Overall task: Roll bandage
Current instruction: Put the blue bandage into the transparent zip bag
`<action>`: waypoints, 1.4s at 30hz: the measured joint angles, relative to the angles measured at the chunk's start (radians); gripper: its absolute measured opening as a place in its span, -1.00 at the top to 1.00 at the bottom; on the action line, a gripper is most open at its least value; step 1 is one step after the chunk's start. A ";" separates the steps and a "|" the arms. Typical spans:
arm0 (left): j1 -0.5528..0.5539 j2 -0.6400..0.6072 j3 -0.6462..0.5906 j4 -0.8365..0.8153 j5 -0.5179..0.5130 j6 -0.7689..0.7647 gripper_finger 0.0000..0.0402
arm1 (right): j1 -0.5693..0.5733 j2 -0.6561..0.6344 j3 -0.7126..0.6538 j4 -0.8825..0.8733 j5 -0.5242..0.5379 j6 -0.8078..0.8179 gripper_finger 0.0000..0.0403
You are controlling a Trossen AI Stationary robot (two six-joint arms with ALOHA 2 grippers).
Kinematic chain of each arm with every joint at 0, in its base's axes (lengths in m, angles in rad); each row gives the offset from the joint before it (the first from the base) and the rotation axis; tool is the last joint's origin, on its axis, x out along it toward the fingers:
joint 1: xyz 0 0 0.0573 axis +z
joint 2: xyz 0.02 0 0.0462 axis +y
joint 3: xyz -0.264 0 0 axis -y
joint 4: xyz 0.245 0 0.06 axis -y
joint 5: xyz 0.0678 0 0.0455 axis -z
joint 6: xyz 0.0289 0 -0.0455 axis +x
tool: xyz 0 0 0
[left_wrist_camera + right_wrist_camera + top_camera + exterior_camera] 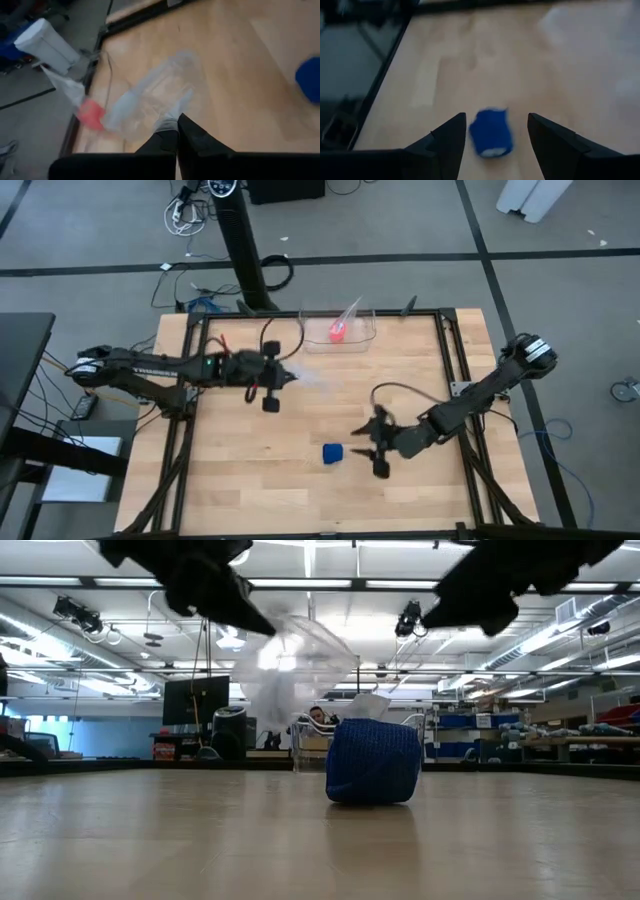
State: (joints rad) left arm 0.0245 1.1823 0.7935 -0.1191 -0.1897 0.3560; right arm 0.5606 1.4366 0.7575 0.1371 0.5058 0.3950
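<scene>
The bandage (pixel 333 452) is a small bright blue roll standing on the wooden table (pixel 250 500), and the low view shows the bandage (pixel 372 762) resting there on its underside. My right gripper (pixel 360 450) hovers just to its right, open. In the right wrist view the roll (pixel 491 131) lies just ahead of the gap between the two spread fingers of my right gripper (pixel 497 116), untouched. My left gripper (pixel 291 380) is up at the table's middle left, shut on a clear plastic bag (pixel 150 97). My left gripper pinches an edge of the clear plastic bag (pixel 169 118) between its two shut fingers, which slant downward from the table's left. The bag hangs slack and crumpled beyond the fingertips, and in the low view the bag (pixel 290 660) is clear of the table.
A clear tray (pixel 362 330) with a small pink-red roll (pixel 337 332) stands at the table's far edge. A black frame rail (pixel 455 370) runs around the table. Bare wood lies to the near left of the blue roll.
</scene>
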 joint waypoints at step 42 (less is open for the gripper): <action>-0.211 0.002 -0.064 0.020 -0.158 -0.161 0.98 | -0.060 0.429 0.190 -0.017 -0.071 -0.099 -0.57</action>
State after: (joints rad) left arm -0.1864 1.1839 0.7292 -0.0995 -0.3477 0.1953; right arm 0.5011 1.8656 0.9478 0.1198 0.4348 0.2960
